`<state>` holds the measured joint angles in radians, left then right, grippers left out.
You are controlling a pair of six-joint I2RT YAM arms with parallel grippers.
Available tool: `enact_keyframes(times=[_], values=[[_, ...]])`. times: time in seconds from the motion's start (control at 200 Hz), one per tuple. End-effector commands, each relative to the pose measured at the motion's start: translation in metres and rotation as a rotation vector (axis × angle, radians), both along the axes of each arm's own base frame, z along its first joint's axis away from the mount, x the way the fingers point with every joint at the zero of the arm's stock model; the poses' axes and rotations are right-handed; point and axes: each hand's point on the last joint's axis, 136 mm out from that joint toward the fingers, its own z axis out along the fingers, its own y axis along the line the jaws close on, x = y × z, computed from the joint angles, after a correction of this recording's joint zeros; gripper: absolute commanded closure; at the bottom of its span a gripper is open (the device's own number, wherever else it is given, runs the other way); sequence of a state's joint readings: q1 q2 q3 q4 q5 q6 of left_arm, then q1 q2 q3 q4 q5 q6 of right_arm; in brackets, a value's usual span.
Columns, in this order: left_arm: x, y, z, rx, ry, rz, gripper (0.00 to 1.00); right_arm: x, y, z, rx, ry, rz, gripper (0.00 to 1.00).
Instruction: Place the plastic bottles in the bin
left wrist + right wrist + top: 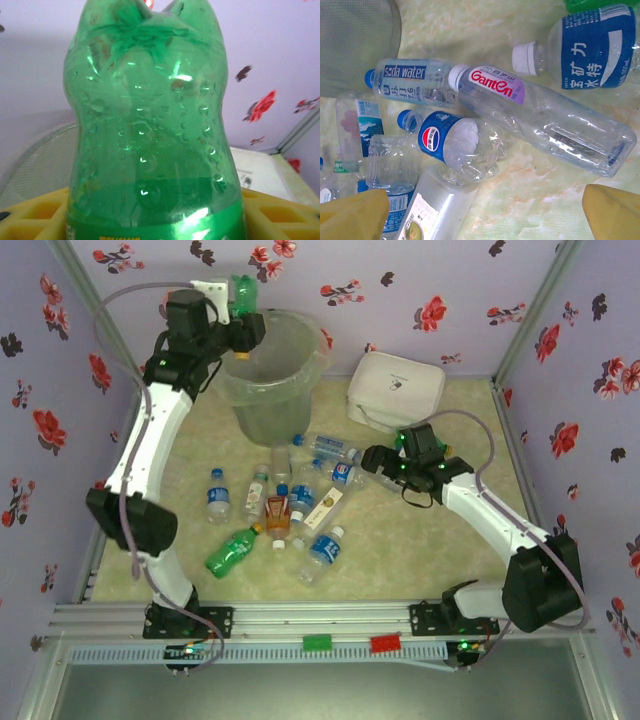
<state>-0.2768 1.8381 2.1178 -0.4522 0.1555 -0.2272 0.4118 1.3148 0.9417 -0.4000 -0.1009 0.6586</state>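
Between flowered walls, on a marbled table (440,530), the bin (312,340) is placed at the back. A green bottle (243,292) is clenched by the left gripper (236,318) up by the bin's far left rim, seemingly not over its middle. If released here, it could be knocked on the rim and dropped outside. The right gripper (375,465) is spread wide above the heaped bottles (300,502). Two touching ones could be caught together, or one squeezed away.
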Motion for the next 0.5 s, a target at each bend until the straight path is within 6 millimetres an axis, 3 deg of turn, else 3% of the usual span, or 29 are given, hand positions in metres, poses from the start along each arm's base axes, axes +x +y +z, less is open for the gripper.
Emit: enact_keyframes(times=[0.0,0.28,0.43,0.495], values=[[0.014,0.001,-0.038,0.089,0.136,-0.003,0.49,-0.003,-0.004,0.012,-0.031,-0.036,0.012,0.0],[0.043,-0.007,-0.092,0.127,0.267,-0.003,0.45,-0.012,-0.006,0.022,-0.041,-0.078,0.059,0.0],[0.044,-0.006,-0.093,0.121,0.27,0.002,0.27,-0.015,-0.004,0.018,-0.038,-0.07,0.079,0.0],[0.042,-0.007,-0.087,0.117,0.26,0.001,0.09,-0.015,-0.001,0.017,-0.031,-0.065,0.086,0.0]])
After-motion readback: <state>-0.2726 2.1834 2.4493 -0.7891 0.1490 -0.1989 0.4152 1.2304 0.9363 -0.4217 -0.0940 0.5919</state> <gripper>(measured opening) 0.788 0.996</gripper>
